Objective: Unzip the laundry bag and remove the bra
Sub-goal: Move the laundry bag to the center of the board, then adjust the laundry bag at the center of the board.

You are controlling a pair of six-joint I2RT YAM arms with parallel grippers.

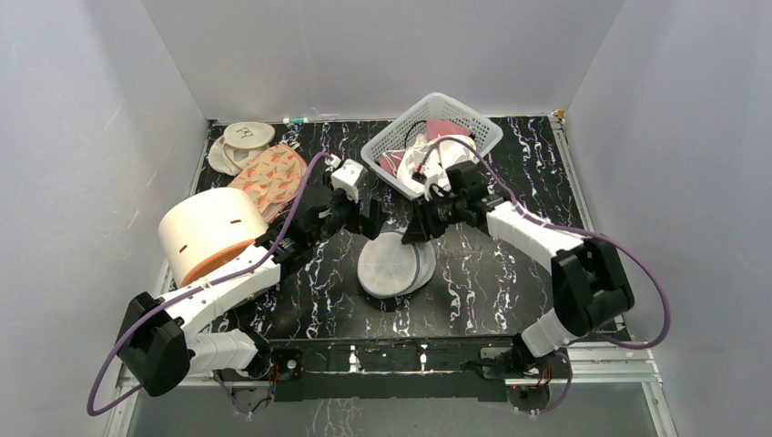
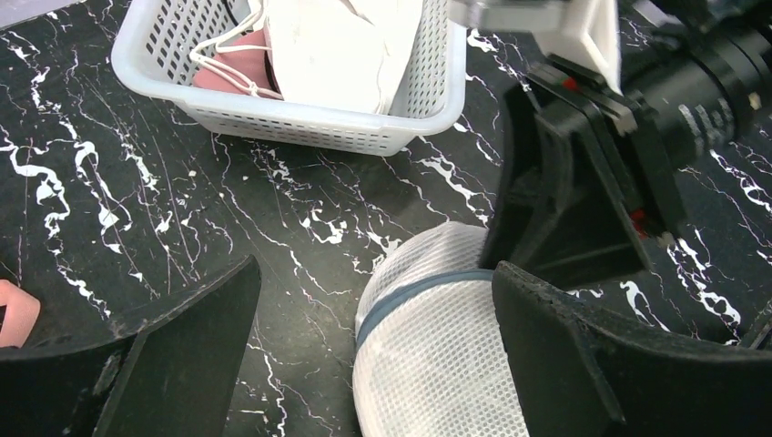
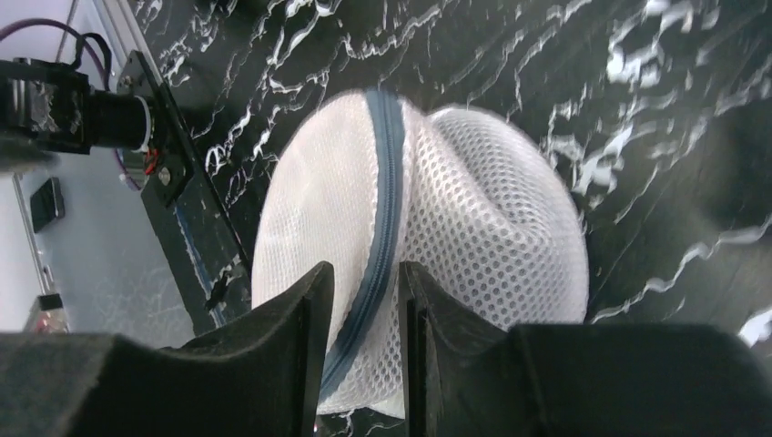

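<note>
The laundry bag point(image 1: 393, 266) is a round white mesh case with a grey-blue rim zipper point(image 3: 387, 164), lying with its round face up in the middle of the black marbled table. My right gripper point(image 1: 421, 228) comes down on its far edge, with its jaws point(image 3: 364, 273) pinched narrowly on the zipper seam. My left gripper point(image 1: 369, 218) is wide open just left of the bag, and the bag point(image 2: 437, 364) lies beyond and below its jaws point(image 2: 375, 273). The zipper looks closed. The bra is hidden.
A white lattice basket point(image 1: 432, 137) holding white cloth stands at the back, just behind both grippers, and also shows in the left wrist view point(image 2: 300, 127). A cream cylinder with an orange base point(image 1: 205, 232) lies at the left. Peach floral pads point(image 1: 273, 173) lie at the back left.
</note>
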